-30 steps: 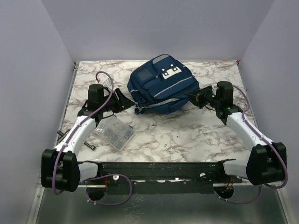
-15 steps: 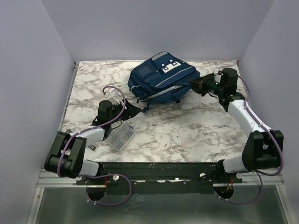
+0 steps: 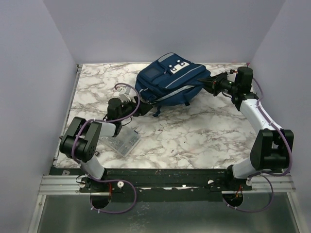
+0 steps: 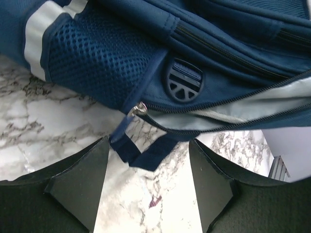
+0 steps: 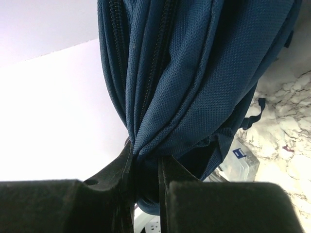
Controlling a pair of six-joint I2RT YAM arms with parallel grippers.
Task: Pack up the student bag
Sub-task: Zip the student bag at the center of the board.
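Pinching a fold of the student bag [image 3: 170, 82] with right gripper [image 5: 145, 167], jaws nearly together. Holding nothing in left gripper [image 4: 148, 145], jaws wide, zipper pull [image 4: 140, 108] just ahead. Sitting far-centre on the marble table [image 3: 204, 138]. Probably best: nip the pull squarely, then draw along the zip against the right-hand tension.

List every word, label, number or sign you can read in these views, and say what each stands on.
No text can be read in any view.
student bag, white patches: dark marks, too small to read.
round rubber badge on the bag: moulded bars and segments only, no letters.
clear plastic box, blue label: too blurred to read.
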